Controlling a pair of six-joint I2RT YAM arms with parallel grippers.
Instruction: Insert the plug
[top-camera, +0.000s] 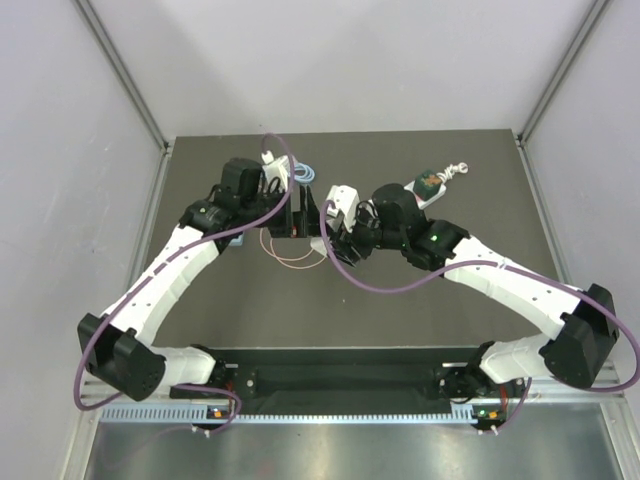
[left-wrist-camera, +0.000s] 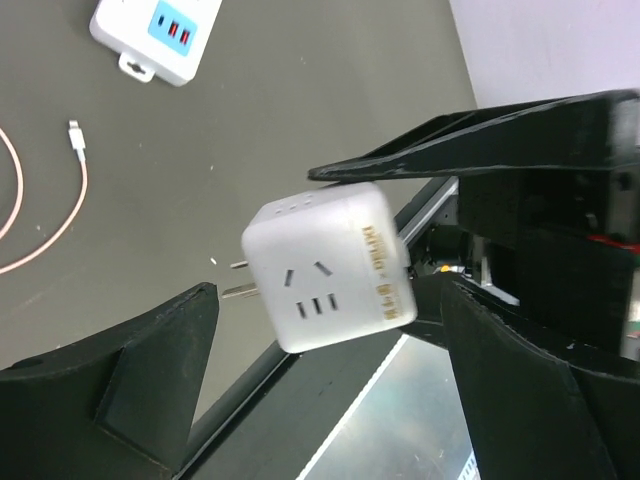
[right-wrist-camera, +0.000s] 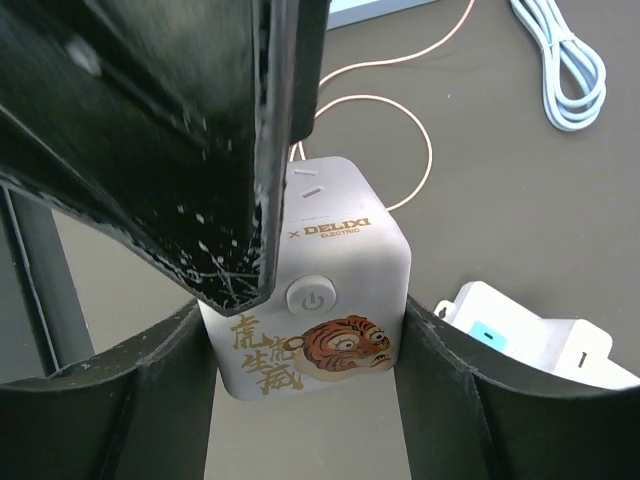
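The cube adapter (right-wrist-camera: 310, 300) is clamped between the fingers of the right claw (right-wrist-camera: 305, 330), which are pressed against two opposite side faces. This grip is judged to be chosen so that the pronged face is left free for insertion. The left claw (left-wrist-camera: 325, 300) is spread wide around the same cube, with a gap seen on either side in its own wrist view, so no hold is taken by it (one of its fingers looms just above the cube in the right wrist view). The cube is thus held in the air between both claws' fingers, while the power strip (left-wrist-camera: 155, 35) lies on the table (left-wrist-camera: 300, 100) well beyond the left claw's fingertips, near a pink cable (left-wrist-camera: 84, 190). The adapter is seen as a white, round-cornered cube. Socket slots are cut in one face, two flat metal prongs (left-wrist-camera: 238, 291) are carried on the neighbouring face, and gold lettering is printed on another. A round power button, a brand name and a tiger picture are shown on the face turned toward the right wrist camera. The plug is judged not yet inserted.
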